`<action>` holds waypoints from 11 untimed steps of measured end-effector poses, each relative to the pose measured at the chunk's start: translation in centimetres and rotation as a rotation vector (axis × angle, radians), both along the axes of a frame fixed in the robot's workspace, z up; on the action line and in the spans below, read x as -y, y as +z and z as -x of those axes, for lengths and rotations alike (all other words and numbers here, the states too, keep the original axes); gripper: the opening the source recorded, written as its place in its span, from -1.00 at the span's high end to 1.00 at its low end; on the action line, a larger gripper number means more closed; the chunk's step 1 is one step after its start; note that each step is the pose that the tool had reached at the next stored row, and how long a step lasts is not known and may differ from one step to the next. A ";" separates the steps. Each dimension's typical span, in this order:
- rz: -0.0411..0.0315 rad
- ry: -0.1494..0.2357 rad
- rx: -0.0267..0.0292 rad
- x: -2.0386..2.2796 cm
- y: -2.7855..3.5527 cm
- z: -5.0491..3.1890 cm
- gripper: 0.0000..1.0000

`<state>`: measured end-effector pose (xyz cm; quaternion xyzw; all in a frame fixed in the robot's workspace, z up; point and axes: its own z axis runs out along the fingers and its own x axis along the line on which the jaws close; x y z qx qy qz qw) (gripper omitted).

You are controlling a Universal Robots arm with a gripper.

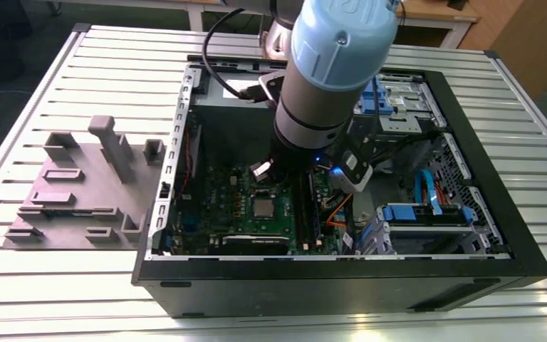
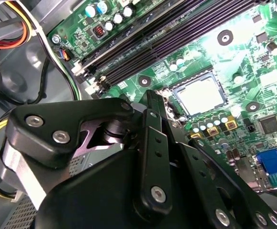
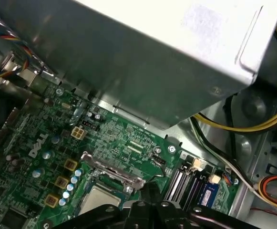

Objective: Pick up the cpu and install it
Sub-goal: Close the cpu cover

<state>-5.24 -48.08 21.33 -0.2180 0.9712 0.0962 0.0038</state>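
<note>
You have the cpu (image 2: 201,93) lying in the socket (image 2: 190,78), your gripper (image 2: 150,102) near it, closed; drift sideways and you could knock it askew, bending contacts.

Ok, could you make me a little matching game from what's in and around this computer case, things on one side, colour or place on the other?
Things:
1. cpu
2. fixture
3. memory slots
4. drive caddy

Descriptions:
A. black, long, lying side by side
B. blue, inside the case at the exterior view's right
C. silvery, in the socket on the green motherboard
D. grey, on the table outside the case

Pairs: 1-C, 2-D, 3-A, 4-B.
</note>
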 end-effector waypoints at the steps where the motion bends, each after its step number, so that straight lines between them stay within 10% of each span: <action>1: -0.0002 0.000 0.0000 0.08 0.00 0.00 0.80; 11: -0.0070 0.000 0.0000 0.93 0.00 -0.02 0.80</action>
